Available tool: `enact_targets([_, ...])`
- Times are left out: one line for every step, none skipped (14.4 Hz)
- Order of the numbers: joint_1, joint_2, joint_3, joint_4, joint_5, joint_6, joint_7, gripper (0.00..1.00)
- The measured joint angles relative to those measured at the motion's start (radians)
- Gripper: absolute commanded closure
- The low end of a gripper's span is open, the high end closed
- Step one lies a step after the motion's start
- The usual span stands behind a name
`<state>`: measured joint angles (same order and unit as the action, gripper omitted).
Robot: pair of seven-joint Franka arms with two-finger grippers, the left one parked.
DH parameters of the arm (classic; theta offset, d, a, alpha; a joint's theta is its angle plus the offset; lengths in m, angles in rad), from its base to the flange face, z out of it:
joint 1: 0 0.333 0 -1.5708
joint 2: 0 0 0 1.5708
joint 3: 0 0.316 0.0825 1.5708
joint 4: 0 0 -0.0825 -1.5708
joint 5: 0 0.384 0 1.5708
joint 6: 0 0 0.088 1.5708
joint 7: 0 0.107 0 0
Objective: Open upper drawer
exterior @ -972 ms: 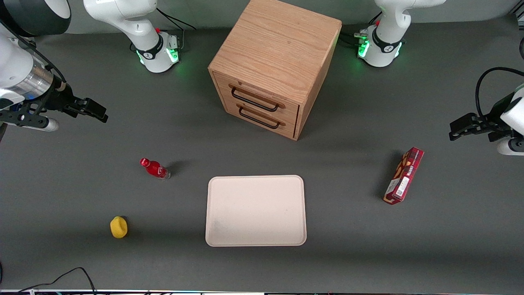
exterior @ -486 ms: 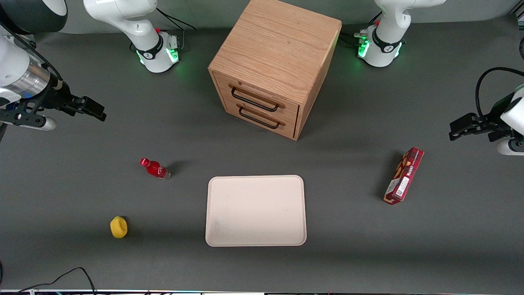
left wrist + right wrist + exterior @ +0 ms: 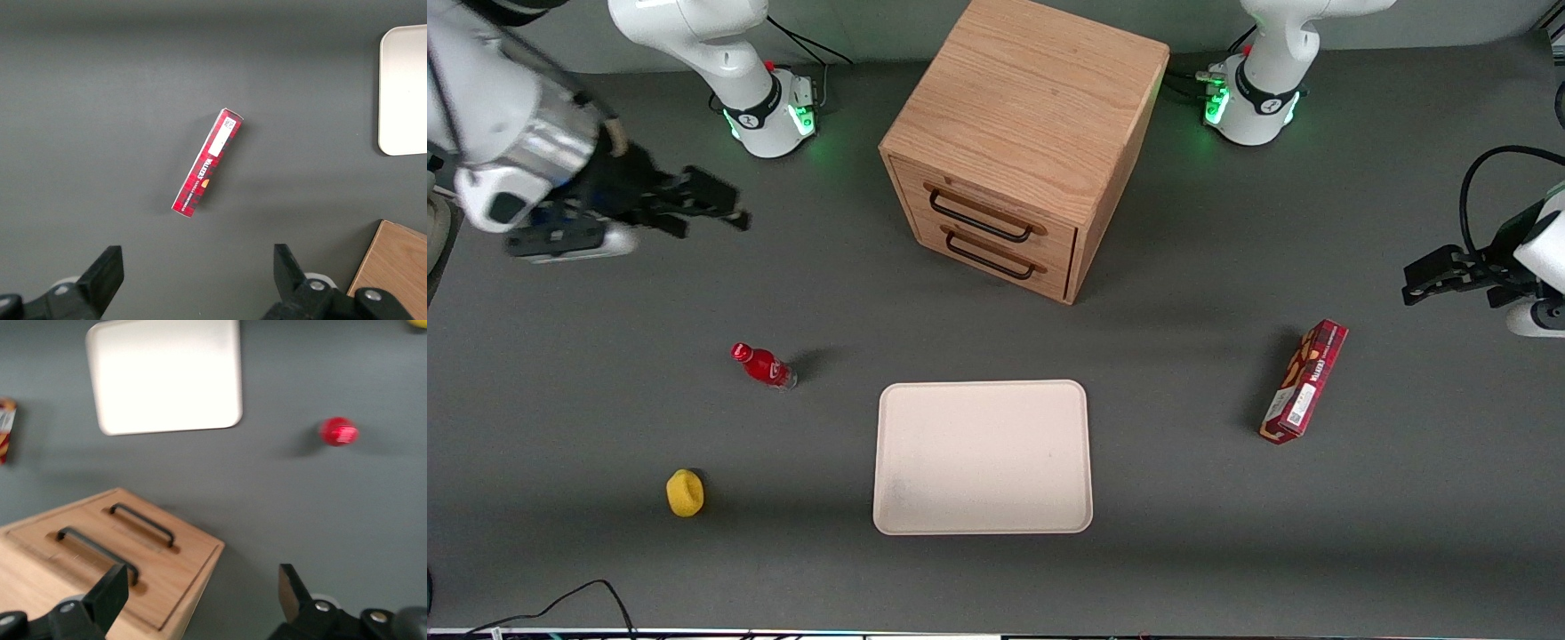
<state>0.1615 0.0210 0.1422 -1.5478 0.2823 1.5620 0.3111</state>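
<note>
Grey table (image 3: 1192,551), upper drawer (image 3: 985,210) closed, gripper (image 3: 716,204) with fingers spread, well apart from cabinet (image 3: 1032,107).

The gripper (image 3: 711,203) hangs with fingers spread over bare table, well apart from the closed upper drawer (image 3: 989,206). Nothing stands between them; the red bottle (image 3: 764,365) stands nearer the front camera.

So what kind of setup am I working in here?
Likely a robot lab tabletop: a grey table holding a wooden cabinet, closed upper drawer, and a tray. The open end effector hovers beside the cabinet.
</note>
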Motion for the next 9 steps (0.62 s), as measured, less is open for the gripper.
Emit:
enact_targets([0.002,0.03,0.056,0.018,0.002,0.004,0.001,0.0])
enact_targets([0.005,0.069,0.112,0.033,0.002,0.008,-0.001,0.0])
enact_targets([0.007,0.113,0.166,0.049,0.0,0.016,-0.016,0.0])
enact_targets([0.009,0.161,0.216,0.062,-0.007,0.035,-0.067,0.0])
enact_targets([0.011,0.207,0.256,0.072,-0.015,0.055,-0.149,0.0])
enact_targets([0.012,0.244,0.28,0.077,-0.019,0.067,-0.234,0.0])
enact_targets([0.013,0.278,0.295,0.08,-0.02,0.071,-0.326,0.0])
enact_targets([0.013,0.306,0.303,0.083,-0.02,0.073,-0.407,0.0])
enact_targets([0.013,0.33,0.314,0.084,-0.02,0.085,-0.473,0.0])
